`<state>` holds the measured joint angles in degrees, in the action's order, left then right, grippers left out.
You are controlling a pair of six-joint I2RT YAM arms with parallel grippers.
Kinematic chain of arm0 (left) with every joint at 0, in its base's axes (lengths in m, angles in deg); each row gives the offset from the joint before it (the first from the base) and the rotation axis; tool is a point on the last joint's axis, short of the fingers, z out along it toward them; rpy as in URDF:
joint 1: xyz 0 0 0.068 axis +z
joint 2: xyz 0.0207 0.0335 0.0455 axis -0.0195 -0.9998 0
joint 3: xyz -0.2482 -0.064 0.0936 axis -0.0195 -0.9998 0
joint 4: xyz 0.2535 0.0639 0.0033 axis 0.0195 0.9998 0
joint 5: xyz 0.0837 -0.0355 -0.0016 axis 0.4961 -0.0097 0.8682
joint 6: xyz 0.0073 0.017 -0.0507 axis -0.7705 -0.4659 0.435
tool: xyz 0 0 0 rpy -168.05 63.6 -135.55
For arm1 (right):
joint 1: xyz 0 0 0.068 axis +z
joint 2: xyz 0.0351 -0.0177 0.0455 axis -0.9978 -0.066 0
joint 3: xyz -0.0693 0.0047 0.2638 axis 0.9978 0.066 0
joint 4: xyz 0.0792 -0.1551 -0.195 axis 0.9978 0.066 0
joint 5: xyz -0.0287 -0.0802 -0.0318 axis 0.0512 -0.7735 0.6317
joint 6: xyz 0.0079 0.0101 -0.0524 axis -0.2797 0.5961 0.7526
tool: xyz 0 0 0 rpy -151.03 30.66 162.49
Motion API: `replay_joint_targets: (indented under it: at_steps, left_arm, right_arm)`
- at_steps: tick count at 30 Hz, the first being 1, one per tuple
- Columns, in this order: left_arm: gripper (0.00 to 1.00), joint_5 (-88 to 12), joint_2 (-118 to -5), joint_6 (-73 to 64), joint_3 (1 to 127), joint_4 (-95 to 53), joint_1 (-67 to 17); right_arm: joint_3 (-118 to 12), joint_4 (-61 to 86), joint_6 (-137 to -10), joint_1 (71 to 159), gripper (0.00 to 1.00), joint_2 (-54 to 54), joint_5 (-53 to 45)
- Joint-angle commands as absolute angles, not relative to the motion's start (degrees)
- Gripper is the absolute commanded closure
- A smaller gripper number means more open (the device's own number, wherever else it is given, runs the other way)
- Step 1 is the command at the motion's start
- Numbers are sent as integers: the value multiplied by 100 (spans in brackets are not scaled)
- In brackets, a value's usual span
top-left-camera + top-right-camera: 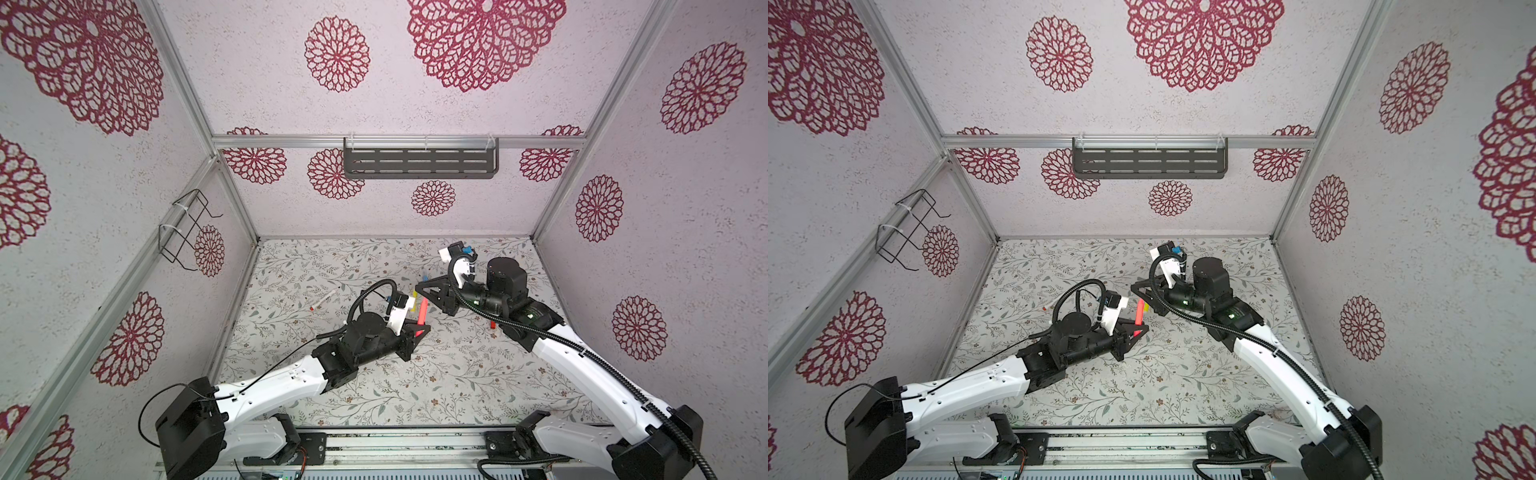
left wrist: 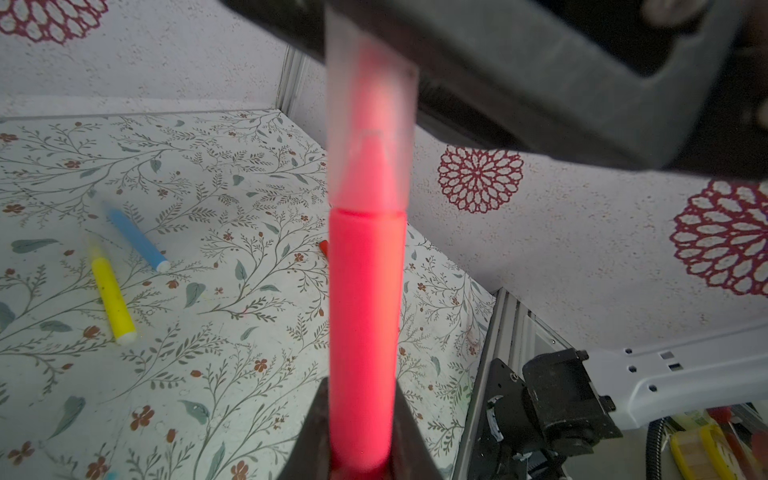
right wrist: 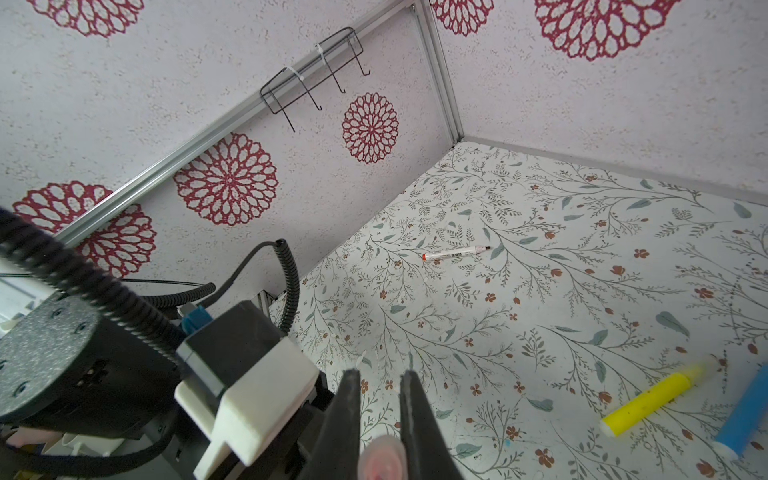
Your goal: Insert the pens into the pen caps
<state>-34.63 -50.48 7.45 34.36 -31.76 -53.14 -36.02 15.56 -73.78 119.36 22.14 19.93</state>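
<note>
Left hand (image 2: 359, 432) around pink pen (image 2: 365, 311) (right hand (image 3: 381, 395) around its clear cap (image 3: 380, 459))

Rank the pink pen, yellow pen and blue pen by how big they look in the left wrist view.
1. pink pen: largest by far, because it is nearest the camera.
2. yellow pen and blue pen: they look nearly alike, so they are not ranked.

Pen (image 2: 365, 311) in left end effector (image 2: 359, 388), tip inside pen cap (image 2: 370, 124) in right end effector (image 3: 380, 374), second pen (image 2: 112, 297) and third pen (image 2: 137, 239) behind, fourth pen (image 1: 326, 299) toward worktop (image 1: 415, 382) left edge
</note>
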Motion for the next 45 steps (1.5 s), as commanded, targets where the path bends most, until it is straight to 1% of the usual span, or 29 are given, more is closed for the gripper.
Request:
replay_joint_targets:
  at_steps: [1, 13, 23, 30, 45]
  left_arm:
    - [100, -3607, -4964, 849, 3489, -3953, -5169]
    - [100, -3769, -4898, 1134, 3471, -4063, -4672]
    - [100, -3749, -4376, 1358, 3236, -4050, -4096]
    - [100, -3852, -4080, 1349, 3242, -3826, -3675]
    - [100, -3893, -3798, 1248, 3343, -3503, -3205]
  right_arm:
    - [-3309, 1797, -7385, 12160, 100, 2260, 1968]
    - [-2613, 1451, -7678, 12752, 100, 2139, 1667]
    - [-2078, 1145, -7934, 13159, 100, 1943, 1528]
    - [-1876, 1136, -8006, 13448, 100, 1768, 1461]
    - [-1535, 610, -8364, 14190, 100, 1166, 1443]
